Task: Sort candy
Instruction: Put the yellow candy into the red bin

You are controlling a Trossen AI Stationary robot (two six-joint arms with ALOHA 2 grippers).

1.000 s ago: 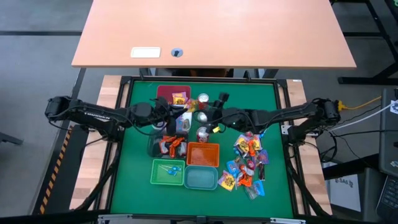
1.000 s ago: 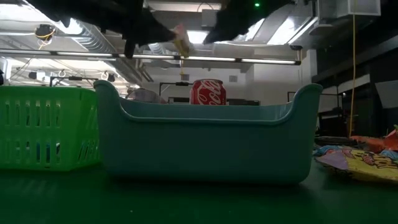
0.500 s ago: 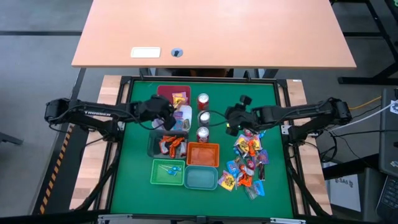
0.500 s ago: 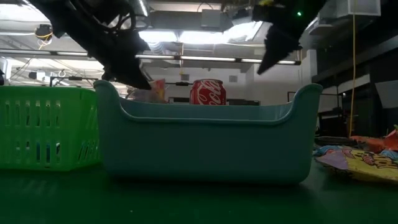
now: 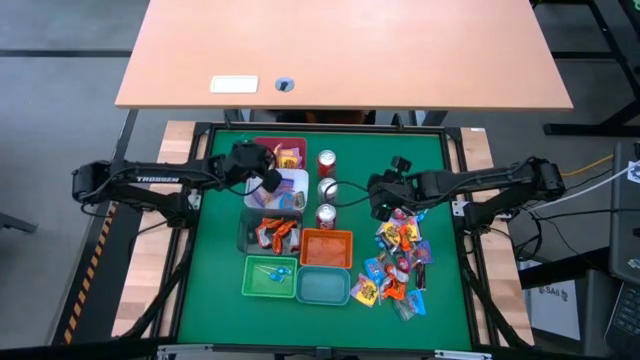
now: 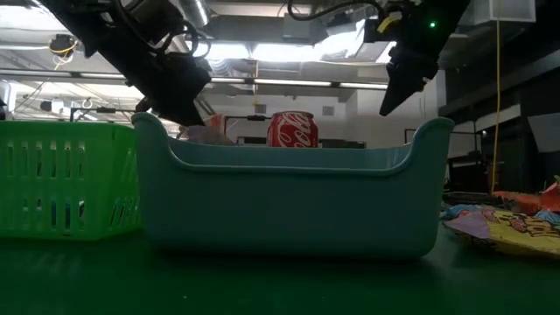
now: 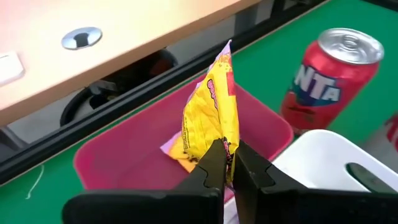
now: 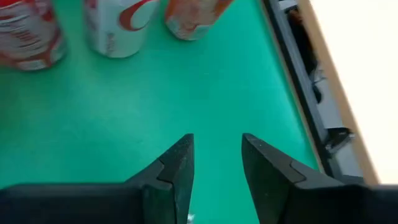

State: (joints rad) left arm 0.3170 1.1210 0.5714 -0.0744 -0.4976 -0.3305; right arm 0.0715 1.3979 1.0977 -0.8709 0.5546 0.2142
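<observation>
Since a second ago, both arms drawn back from the cans.

High view: left gripper (image 5: 268, 180) at centre-left beside maroon bin (image 5: 268, 148); candy pile (image 5: 398, 262) lower right.

Left wrist view: jaws pinching upright yellow candy (image 7: 211, 121) over that bin.

Right wrist view: right gripper (image 8: 216, 163) parted, empty, above bare tabletop (image 8: 211, 93).

Ceiling strip lights (image 6: 262, 52) glared behind the teal bin (image 6: 289, 197), leaving both arms as silhouettes. Overhead light was even and soft. The cans (image 8: 112, 25) beyond the right gripper's fingers (image 8: 180, 168) were blurred.
</observation>
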